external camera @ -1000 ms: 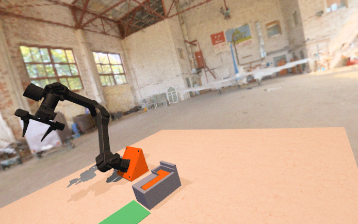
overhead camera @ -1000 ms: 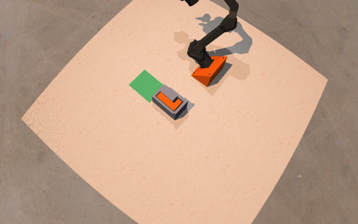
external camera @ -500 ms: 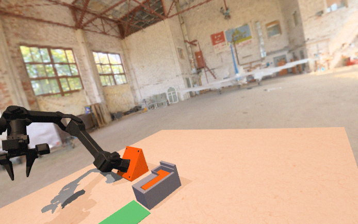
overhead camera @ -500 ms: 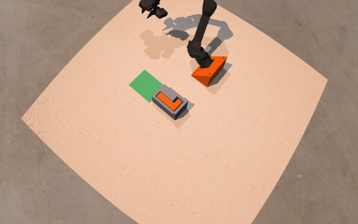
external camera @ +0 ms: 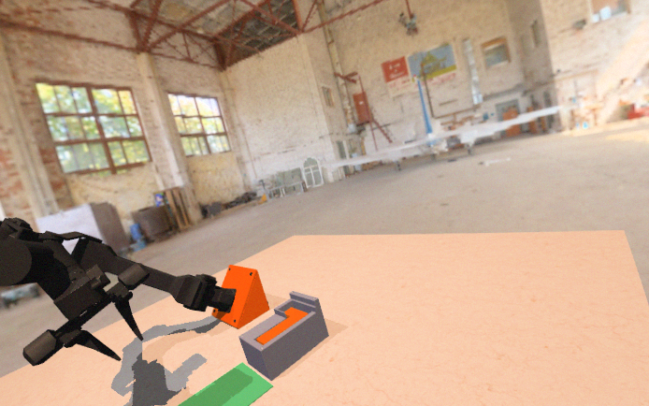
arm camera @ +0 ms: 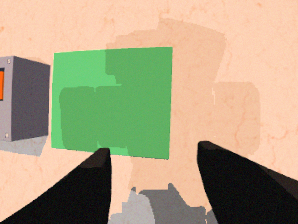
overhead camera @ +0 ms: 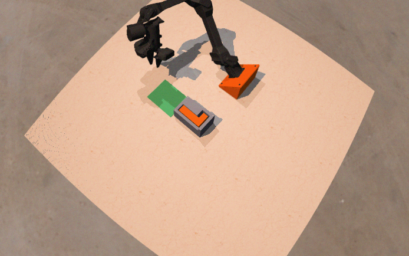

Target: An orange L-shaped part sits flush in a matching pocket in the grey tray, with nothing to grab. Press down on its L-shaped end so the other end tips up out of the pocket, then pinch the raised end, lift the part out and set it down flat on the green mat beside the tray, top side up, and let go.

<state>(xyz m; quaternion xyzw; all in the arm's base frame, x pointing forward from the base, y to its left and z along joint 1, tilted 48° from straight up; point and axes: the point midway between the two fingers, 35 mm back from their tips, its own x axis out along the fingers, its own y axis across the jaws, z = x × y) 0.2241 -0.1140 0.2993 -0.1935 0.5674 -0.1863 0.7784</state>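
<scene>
The orange L-shaped part (overhead camera: 191, 116) (external camera: 281, 327) lies flat in the pocket of the grey tray (overhead camera: 193, 104) (external camera: 287, 354), its foot at the end away from the mat. A dark open gap of the pocket shows beside the foot. The wrist view shows only a sliver of the part (arm camera: 1, 85) and one end of the tray (arm camera: 30, 100). The green mat (overhead camera: 167, 93) (external camera: 229, 387) (arm camera: 115, 115) lies beside the tray with nothing on it. My gripper (overhead camera: 154, 65) (external camera: 130, 350) (arm camera: 154, 153) is partly open and empty, held in the air on the mat's far side from the tray.
The arm's orange wedge-shaped base (overhead camera: 246, 78) (external camera: 251, 297) stands on the table near the tray. The arm reaches out from it over the table's edge region. Arm shadows fall across the table and mat. The tray has a raised wall at its foot end.
</scene>
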